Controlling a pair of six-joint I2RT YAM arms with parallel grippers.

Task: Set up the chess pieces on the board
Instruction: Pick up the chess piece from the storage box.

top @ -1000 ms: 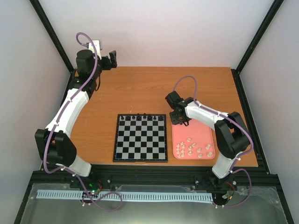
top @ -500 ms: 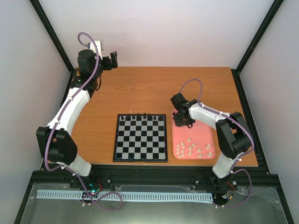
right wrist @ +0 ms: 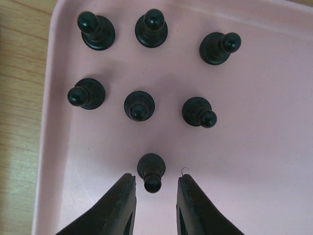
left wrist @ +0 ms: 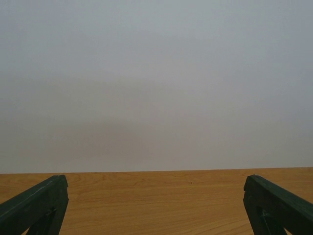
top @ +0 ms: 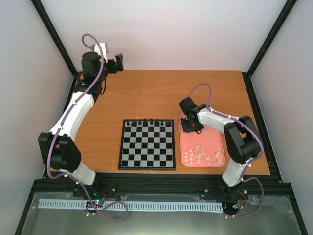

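- Board (top: pixel 146 145), seen from above, lies flat on the table (top: pixel 146 93) with a few black chess pieces (top: pixel 148 122) along its far row. The pink tray (top: pixel 215 137) just to its right holds cream pieces (top: pixel 203 155) at its near end. The right gripper (top: pixel 190 128) hangs low over the tray's far-left corner. The left gripper (top: pixel 119 62) is raised beside the table's far-left corner.
- Left wrist: the left gripper's fingers (left wrist: pixel 36 203) stand wide apart, grasping nothing, facing table and wall (left wrist: pixel 156 73).
- Right wrist: seven black pawns stand on the tray. The nearest pawn (right wrist: pixel 151 169) sits between the right gripper's narrowly parted fingers (right wrist: pixel 120 205), slim gaps either side, unclamped.
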